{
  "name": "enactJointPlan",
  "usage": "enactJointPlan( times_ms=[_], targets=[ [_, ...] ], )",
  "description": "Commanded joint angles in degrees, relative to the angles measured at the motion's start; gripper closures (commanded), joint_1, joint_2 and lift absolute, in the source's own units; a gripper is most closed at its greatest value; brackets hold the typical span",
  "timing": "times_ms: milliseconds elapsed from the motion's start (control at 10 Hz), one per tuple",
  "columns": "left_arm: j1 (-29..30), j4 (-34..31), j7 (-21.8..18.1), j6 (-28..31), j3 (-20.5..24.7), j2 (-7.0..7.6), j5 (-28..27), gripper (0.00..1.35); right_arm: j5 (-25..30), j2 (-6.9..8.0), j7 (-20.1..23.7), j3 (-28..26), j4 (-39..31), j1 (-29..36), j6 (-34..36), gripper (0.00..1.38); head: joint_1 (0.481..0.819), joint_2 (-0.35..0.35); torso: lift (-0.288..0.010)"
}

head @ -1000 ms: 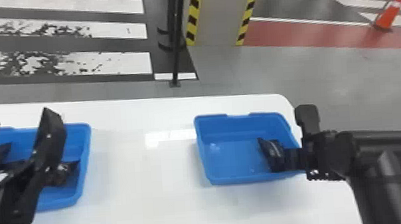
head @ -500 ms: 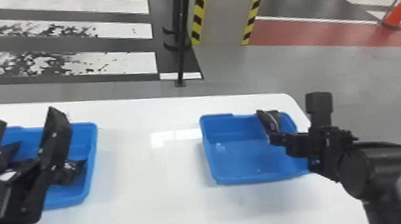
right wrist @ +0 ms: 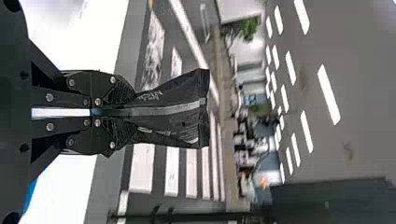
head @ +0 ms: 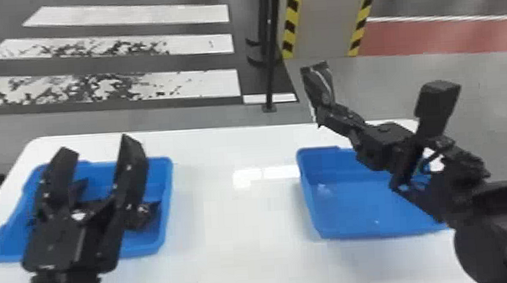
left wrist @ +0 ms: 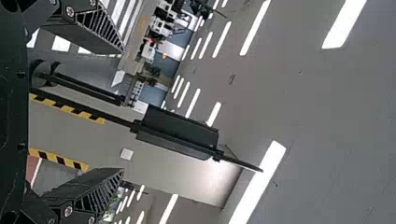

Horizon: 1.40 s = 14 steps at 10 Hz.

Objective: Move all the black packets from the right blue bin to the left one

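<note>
Head view: right pincer [head: 327, 108] grips perhaps the last black packet [head: 318, 83], left pincer [head: 99, 146] gapes empty at nine o'clock, left bin [head: 166, 203] drop remaining!

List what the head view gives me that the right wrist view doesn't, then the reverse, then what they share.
Head view: the left bin with dark packets inside, the left gripper overlapping it with fingers apart, and the blue floor of the right bin.

Right wrist view: ceiling lights, some green foliage and faint print on the held packet.

Both: the right gripper closed on that black packet, the white table and the white floor stripes.
</note>
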Motion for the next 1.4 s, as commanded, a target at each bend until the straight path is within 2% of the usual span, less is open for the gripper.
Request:
enactJointPlan(
  times_ms=[0,200,300,500,1000,1300],
  targets=[
    [-0.34,0.00,0.00,0.79,-1.23,0.37,0.58,0.14,-5.06,-1.30,0.51,7.29,-1.28,0.14,-3.46,1.10,0.659,0.001,-0.140],
    [-0.62,-0.14,0.00,1.36,-1.58,0.54,0.58,0.14,-9.18,-2.62,0.59,13.91,-2.83,-0.56,-4.31,1.10,0.663,0.097,-0.140],
    [-0.62,-0.14,0.00,1.50,-1.80,0.54,0.58,0.14,-10.32,-3.15,0.59,16.88,-2.41,-1.27,-4.59,1.10,0.664,0.120,-0.140],
    [-0.90,-0.28,-0.18,3.04,-1.92,0.63,0.70,0.14,-12.15,-3.59,0.51,22.02,-1.99,-3.10,-4.59,1.10,0.676,0.191,-0.140],
    [-1.46,-0.28,-0.44,5.29,-1.92,0.63,0.24,0.14,-16.95,-4.29,0.51,28.31,-3.67,-4.08,-2.76,1.10,0.695,0.274,-0.140],
    [-1.46,-0.28,-0.44,5.57,-1.58,0.54,0.47,0.15,-17.86,-4.99,0.42,29.57,-4.80,-4.08,-2.06,1.10,0.695,0.308,-0.140]
  ],
)
